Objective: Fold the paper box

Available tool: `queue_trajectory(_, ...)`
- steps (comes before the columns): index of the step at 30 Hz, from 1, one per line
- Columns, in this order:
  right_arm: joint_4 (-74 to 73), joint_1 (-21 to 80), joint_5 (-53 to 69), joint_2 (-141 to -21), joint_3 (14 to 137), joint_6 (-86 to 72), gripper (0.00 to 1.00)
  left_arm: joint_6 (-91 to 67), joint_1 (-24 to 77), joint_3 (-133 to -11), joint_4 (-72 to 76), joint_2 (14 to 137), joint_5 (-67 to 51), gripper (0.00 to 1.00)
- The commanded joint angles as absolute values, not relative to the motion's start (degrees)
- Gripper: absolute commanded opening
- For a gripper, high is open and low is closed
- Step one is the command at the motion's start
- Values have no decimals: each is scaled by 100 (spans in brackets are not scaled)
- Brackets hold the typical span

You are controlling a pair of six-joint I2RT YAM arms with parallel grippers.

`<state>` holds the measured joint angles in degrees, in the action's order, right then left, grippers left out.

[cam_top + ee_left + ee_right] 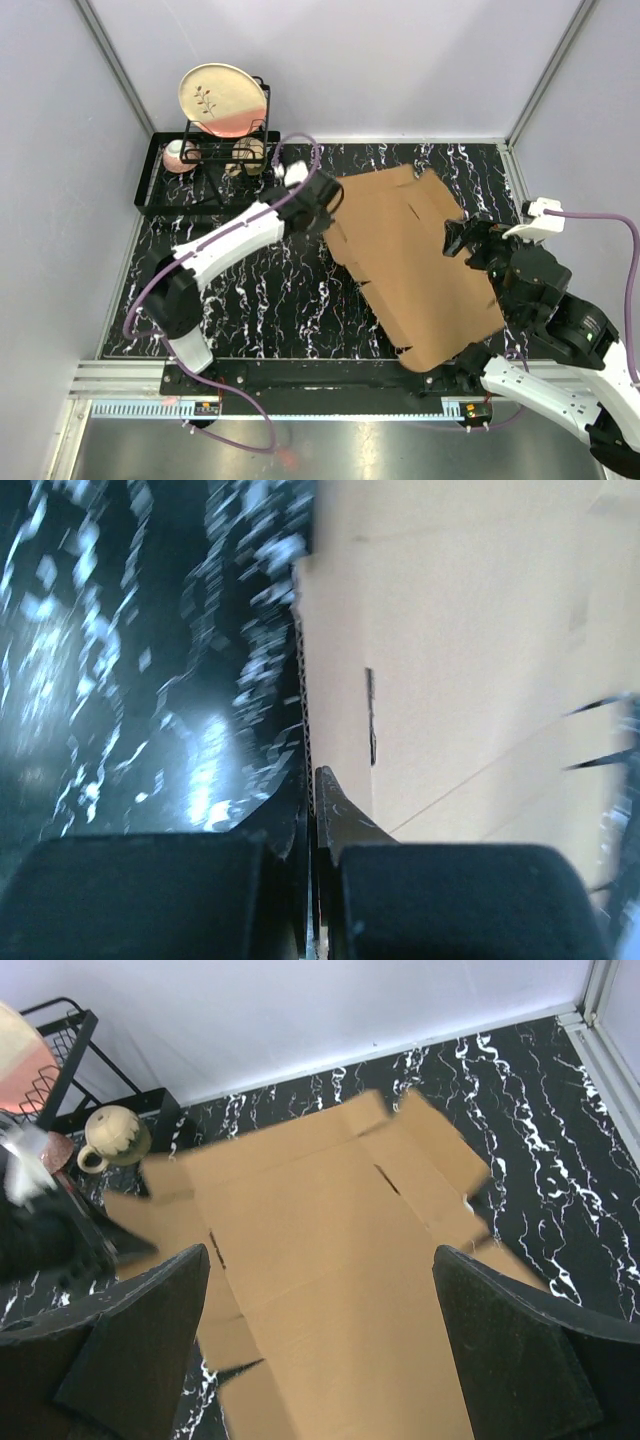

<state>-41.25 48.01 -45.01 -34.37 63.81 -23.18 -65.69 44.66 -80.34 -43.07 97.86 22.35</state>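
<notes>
While the left hand (pixel 313 790) was clamped shut on its 10 o'clock corner, the paper box (pixel 415 265) lay unfolded as a plain brown die-cut sheet, skewed across the 3 o'clock half of the black marbled table (pixel 250 300). Flaps fanned out along its 12 o'clock end, with short slits and faint creases crossing it. The right hand (pixel 462 245) hung over its 3 o'clock edge, fingers wide apart, gripping nothing.

My left hand (pixel 335 212) and right hand (pixel 460 240): black; paper box (pixel 420 270): plain brown cardboard; tabletop (pixel 260 300): black, white marble veining; plate (pixel 222 98): cream, pink lower part, dark sprig motif; rack (pixel 150 175): black wire.
</notes>
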Motion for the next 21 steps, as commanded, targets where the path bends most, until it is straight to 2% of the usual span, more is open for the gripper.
queue_trajectory(1, -4069, 4799, -4650, -3419, 6785, -2065, 100, -3829, 4123, -10128, -4456, 9553, 1636, 0)
queue_trajectory(4, -4087, 4799, -4579, -3445, 6882, -2074, 100, -3150, 3815, -10965, -4588, 9632, 1250, 0)
queue_trajectory(10, -4139, 4790, -4483, -3445, 7005, -2109, 100, -2418, 3262, -11768, -4632, 9764, -699, 0)
queue_trajectory(11, -4166, 4799, -4465, -3437, 7040, -2101, 100, -2417, 3156, -11716, -4571, 9782, -1617, 0)
queue_trajectory(15, -4192, 4808, -4421, -3384, 7075, -2083, 100, -2443, 2725, -10787, -3834, 9677, -3951, 0)
queue_trajectory(18, -4219, 4799, -4412, -3366, 7058, -2057, 100, -2400, 2655, -9924, -3244, 9466, -4719, 0)
queue_trajectory(21, -4263, 4799, -4403, -3349, 6988, -2109, 100, -2085, 2506, -9764, -3637, 9571, -4379, 0)
